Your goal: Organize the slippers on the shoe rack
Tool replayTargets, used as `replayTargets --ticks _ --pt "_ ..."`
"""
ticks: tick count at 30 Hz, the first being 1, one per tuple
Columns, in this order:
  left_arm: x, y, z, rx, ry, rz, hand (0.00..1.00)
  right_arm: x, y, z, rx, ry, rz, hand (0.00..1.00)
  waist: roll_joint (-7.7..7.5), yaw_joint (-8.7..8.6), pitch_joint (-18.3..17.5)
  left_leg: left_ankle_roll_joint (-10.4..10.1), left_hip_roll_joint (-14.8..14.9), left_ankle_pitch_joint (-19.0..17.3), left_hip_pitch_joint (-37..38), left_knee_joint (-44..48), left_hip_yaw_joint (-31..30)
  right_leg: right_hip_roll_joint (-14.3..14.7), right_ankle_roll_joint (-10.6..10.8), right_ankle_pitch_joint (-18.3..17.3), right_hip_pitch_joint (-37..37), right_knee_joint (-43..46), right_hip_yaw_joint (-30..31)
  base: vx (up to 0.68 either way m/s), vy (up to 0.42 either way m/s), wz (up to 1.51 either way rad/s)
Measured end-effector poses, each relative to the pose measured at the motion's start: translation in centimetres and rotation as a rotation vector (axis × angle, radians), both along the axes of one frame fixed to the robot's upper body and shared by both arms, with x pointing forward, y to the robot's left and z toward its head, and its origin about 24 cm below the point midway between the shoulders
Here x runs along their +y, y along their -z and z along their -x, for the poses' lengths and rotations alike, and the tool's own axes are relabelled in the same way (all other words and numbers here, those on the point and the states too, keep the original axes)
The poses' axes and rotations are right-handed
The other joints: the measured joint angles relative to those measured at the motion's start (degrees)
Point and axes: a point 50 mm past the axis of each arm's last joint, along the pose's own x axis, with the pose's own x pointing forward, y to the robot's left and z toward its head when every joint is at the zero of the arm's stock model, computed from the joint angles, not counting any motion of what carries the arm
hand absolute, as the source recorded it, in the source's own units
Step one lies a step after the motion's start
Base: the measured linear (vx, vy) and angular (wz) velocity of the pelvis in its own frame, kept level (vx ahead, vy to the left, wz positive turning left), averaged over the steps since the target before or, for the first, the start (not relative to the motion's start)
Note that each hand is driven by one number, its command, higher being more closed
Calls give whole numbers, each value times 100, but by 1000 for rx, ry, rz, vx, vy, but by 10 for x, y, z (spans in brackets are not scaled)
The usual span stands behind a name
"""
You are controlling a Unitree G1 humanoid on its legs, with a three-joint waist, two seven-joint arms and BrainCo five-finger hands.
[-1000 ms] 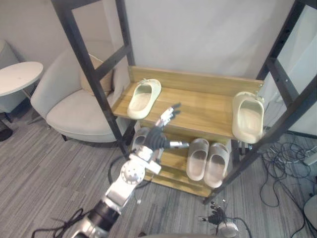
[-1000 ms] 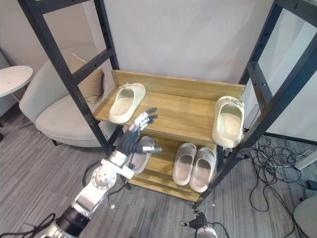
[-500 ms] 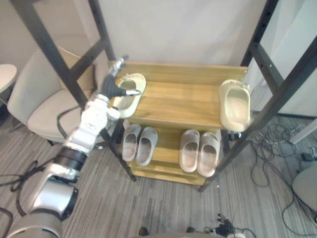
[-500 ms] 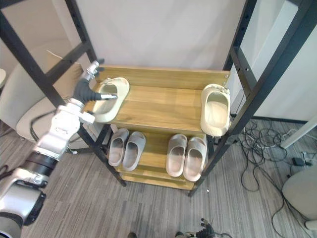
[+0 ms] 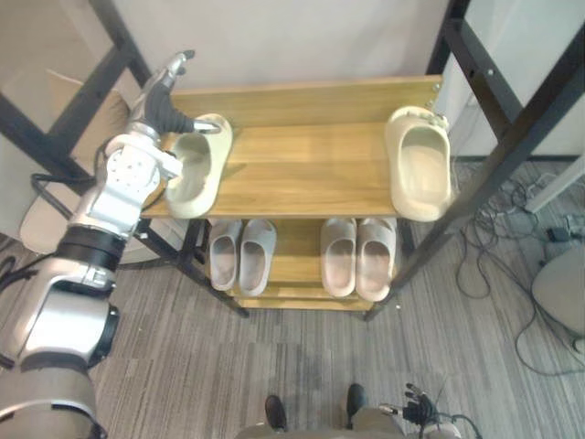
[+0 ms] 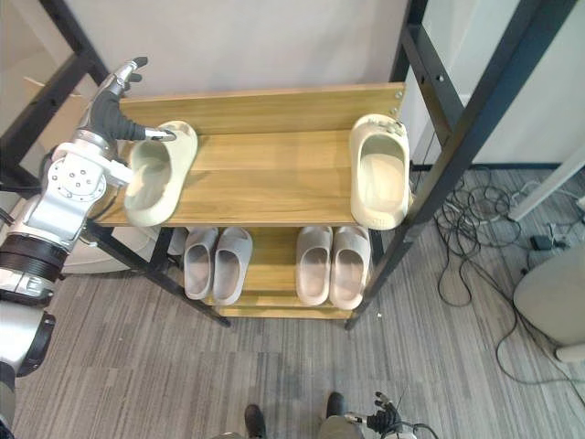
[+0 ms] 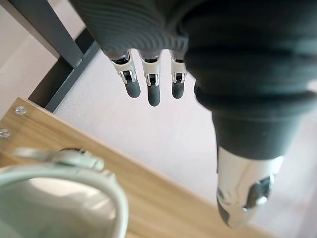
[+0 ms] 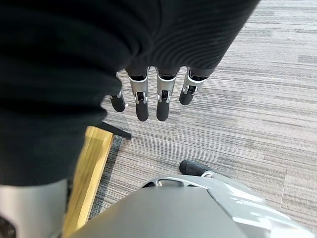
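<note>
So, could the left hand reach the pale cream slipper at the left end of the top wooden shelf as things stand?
Probably yes: the left hand hovers open above the far end of the pale cream slipper, thumb by its rim, with nothing between them on the wooden shelf.

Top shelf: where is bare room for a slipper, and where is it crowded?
Free: the top shelf in its middle, between the left slipper and the right slipper. Crowded: its left end, by the left hand; the lower shelf, with two pairs.
</note>
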Motion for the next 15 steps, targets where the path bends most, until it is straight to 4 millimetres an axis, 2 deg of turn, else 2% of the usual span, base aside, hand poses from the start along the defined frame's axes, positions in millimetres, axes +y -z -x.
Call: replayTargets --ticks 10,15 --pt "-1 -1 -5 15 -55 -154 0 1 -5 -5 -46 -4 -7 0 22 -28 33 1 40 -1 -157 85 24 6 -17 5 -271 213 122 -44 -12 -5" --pt "12 -1 -4 27 -111 -199 0 2 -4 -2 -45 8 -20 0 28 -36 36 -1 22 1 -129 82 -32 -15 -24 0 -274 292 94 -52 1 3"
